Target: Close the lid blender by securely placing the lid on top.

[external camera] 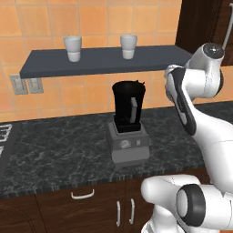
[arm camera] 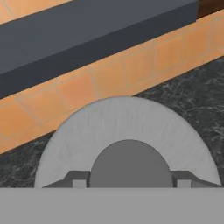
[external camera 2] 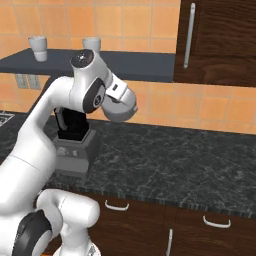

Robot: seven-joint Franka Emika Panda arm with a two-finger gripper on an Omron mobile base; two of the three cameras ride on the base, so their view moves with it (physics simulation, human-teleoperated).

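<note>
Two dark fingertips (arm camera: pixel 78 180) of our end effector (arm camera: pixel 130 183) sat on either side of the darker knob at the centre of the lid (arm camera: pixel 127 127), pinching it, so the light-grey disc lay right under the hand camera. Beyond the disc we saw the dark marbled bench (arm camera: pixel 192 92), the orange tiled wall and the dark shelf (arm camera: pixel 87 35). The blender (external camera: pixel 129 123) stood on the bench (external camera: pixel 54 150) below the shelf (external camera: pixel 100 60), its black jar open at the top. Our arm rose just right of it. On the shelf stood two white cups (external camera: pixel 73 48), well apart.
</note>
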